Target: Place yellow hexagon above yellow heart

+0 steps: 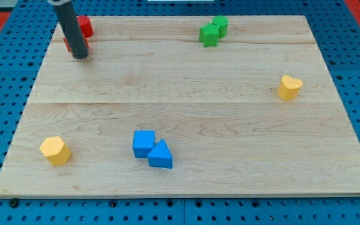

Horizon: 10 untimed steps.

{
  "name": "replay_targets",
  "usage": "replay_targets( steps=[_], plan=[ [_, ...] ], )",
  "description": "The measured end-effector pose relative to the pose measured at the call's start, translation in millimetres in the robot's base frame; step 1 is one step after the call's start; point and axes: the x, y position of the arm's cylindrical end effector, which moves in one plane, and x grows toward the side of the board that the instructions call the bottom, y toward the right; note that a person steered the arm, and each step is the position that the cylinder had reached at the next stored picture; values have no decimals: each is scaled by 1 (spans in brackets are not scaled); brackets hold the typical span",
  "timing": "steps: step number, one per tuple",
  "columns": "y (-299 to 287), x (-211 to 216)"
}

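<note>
The arm has no hand, only a rod; my tip (pixel 80 56) sits by the red blocks (pixel 83 28) at the tabletop's (pixel 186 94) top left. The yellow hexagon (pixel 55 150) waits bottom left, well apart from the yellow heart (pixel 289 87). Best approach from its left, steering around the blue blocks (pixel 152 149).
</note>
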Motion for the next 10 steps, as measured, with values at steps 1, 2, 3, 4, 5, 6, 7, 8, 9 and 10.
replay_targets(
  steps=[1, 2, 3, 4, 5, 6, 7, 8, 9, 10],
  plan=[
    [18, -11],
    [53, 20],
    [74, 38],
    [100, 73],
    [125, 101],
    [141, 138],
    [151, 166],
    [158, 173],
    [169, 173],
    [183, 183]
  ],
)
